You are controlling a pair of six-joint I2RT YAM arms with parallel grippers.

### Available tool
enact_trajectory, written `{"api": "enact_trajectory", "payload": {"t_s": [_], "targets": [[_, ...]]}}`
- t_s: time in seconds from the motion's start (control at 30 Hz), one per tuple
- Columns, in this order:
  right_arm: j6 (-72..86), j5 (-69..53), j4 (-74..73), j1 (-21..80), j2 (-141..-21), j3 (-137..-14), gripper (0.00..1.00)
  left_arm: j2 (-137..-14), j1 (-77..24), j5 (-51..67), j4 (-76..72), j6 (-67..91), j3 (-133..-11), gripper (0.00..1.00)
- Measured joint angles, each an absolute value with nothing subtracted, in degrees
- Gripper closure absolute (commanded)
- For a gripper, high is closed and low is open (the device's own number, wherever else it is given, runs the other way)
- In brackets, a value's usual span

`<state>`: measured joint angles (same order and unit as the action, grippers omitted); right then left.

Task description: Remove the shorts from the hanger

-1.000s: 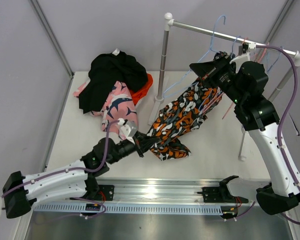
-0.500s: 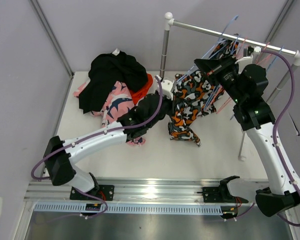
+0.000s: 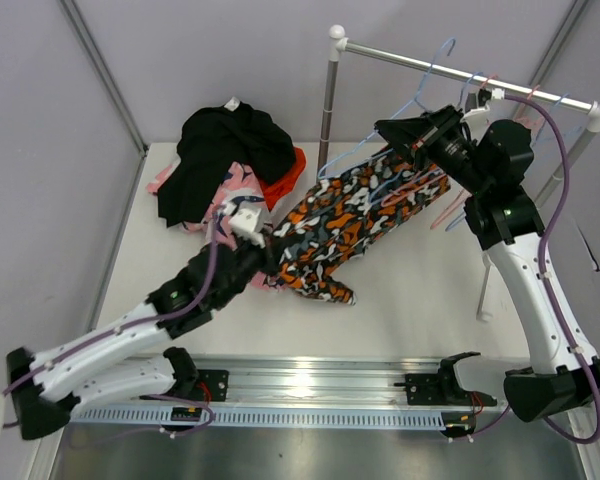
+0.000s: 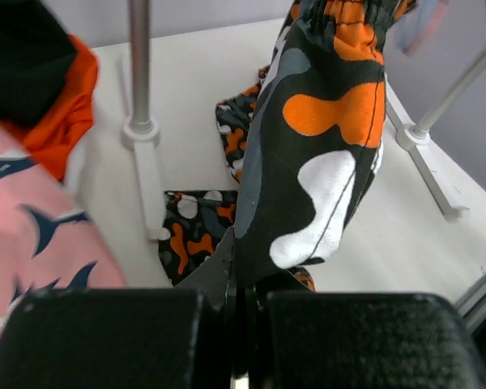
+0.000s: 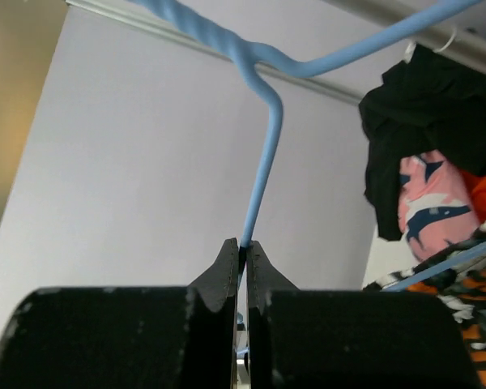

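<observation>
Right now the left gripper [image 4: 241, 279] is clamped on the blotch-patterned shorts [image 3: 355, 210], stretched across the table's [image 3: 430, 290] middle toward the blue hanger [image 5: 263, 154] pinched by the right gripper [image 5: 243, 247], so a snagged waistband could pull the fabric free or twist the hanger loose.

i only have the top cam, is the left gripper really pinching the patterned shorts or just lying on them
Observer: Pinching. In the left wrist view the left gripper is shut on a fold of the patterned shorts, and the cloth rises straight out from between its fingers.
Operator: ok and what exactly has the right one got
Observer: The right gripper is shut on the blue hanger, on the straight wire just below its twisted neck.
Operator: any cloth caught in that grip too
Observer: No. The right wrist view shows only the wire between the fingers.
</observation>
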<state>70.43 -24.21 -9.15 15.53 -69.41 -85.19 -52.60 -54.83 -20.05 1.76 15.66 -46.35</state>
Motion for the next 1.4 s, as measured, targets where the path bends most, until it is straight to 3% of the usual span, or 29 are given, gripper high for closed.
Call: {"api": "enact_trajectory", "payload": {"t_s": [0.17,0.27,0.5,0.73,0.9,1.03,1.23,1.4], "targets": [[78.48,-31.4,-3.92,13.98,-71.55,-85.03,1.0,-39.35,-54.83,-23.29,2.5,16.34,-37.08,1.0],[85.45,-34.2,3.36,13.65,-71.75,-83.11,1.0,-39.66,-54.83,-25.69,2.28,17.04,-35.16,1.0],[98.02,-34.98,16.67,15.97,-72.12,-77.97,1.0,-55.42,-54.54,-28.45,-3.01,16.97,-38.94,1.0],[103.11,-34.63,23.64,21.63,-72.1,-76.73,1.0,-74.98,-50.46,-27.68,-3.97,15.51,-60.27,1.0],[102.76,-34.48,23.57,22.57,-72.12,-76.73,1.0,-79.57,-48.71,-26.41,-3.7,14.98,-68.51,1.0],[99.22,-33.74,21.23,21.69,-72.71,-76.75,1.0,-75.07,-48.62,-25.91,-3.9,15.68,-63.94,1.0],[95.88,-32.14,19.99,19.97,-77.52,-76.75,1.0,-57.6,-48.62,-25.36,-2.39,18.87,-48.49,1.0],[93.69,-30.63,19.62,17.37,-81.19,-76.82,1.0,-48.56,-48.97,-25.32,-1.08,20.58,-43.38,1.0]]}}
